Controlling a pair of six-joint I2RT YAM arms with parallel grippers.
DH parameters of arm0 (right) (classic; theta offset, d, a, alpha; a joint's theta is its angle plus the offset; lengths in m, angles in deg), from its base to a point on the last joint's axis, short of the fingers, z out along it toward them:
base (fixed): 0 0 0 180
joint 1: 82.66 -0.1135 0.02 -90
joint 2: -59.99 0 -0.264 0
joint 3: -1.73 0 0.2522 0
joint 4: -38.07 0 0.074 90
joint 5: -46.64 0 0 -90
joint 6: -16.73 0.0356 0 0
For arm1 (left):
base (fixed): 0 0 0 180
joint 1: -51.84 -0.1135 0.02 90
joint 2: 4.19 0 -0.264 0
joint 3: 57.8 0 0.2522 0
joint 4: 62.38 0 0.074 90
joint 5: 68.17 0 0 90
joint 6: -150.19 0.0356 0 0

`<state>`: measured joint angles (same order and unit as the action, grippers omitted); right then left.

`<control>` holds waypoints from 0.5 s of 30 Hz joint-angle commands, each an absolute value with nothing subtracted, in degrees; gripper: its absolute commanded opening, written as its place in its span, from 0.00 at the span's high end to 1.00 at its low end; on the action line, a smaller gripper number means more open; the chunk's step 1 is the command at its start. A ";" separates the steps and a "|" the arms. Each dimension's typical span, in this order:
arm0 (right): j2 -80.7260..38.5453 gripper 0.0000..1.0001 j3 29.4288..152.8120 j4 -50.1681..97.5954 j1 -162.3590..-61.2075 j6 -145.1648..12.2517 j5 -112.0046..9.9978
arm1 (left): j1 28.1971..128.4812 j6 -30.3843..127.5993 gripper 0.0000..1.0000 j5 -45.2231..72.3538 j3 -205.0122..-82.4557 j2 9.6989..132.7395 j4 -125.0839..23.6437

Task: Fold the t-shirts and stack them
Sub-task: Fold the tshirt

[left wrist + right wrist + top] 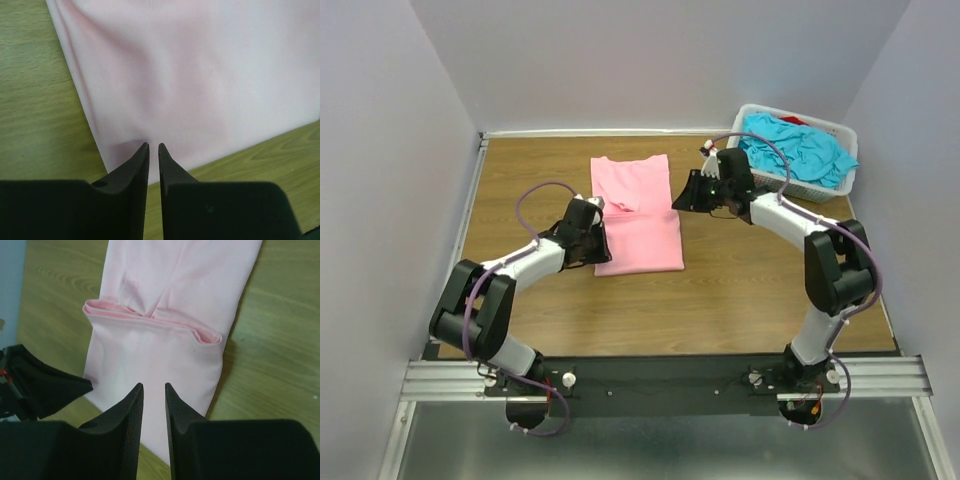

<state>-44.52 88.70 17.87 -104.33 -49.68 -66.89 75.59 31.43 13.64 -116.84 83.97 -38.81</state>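
Observation:
A light pink t-shirt (642, 238) lies flat on the wooden table, its near part folded up over the rest, the doubled hem (150, 315) across the middle. My left gripper (599, 240) hovers at the shirt's near-left edge. In the left wrist view its jaws (154, 145) are only a narrow slit apart above the pink cloth (200, 75), with nothing between them. My right gripper (680, 199) is at the shirt's right edge; its jaws (154, 385) stand slightly open over the cloth (160, 355), empty. Turquoise t-shirts (802, 150) and a bit of red cloth (792, 121) lie in the basket.
A white slotted basket (844, 130) stands at the back right corner of the table (520, 180). Grey walls enclose the left, back and right sides. The left arm's black end (42, 387) shows at the left of the right wrist view.

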 commanded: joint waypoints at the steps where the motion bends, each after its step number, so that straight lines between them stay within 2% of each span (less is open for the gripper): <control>1: -43.98 0.69 82.81 27.38 -104.45 -45.15 -76.22 | 75.66 28.82 0.80 13.56 -116.04 77.47 -44.54; 5: -47.58 0.69 83.07 32.38 -104.37 -42.96 -79.57 | 74.08 27.23 0.80 12.08 -118.75 80.79 -49.57; 15: -62.42 0.69 88.96 42.21 -101.56 -37.43 -85.02 | 66.35 25.65 0.87 7.77 -129.39 99.85 -54.24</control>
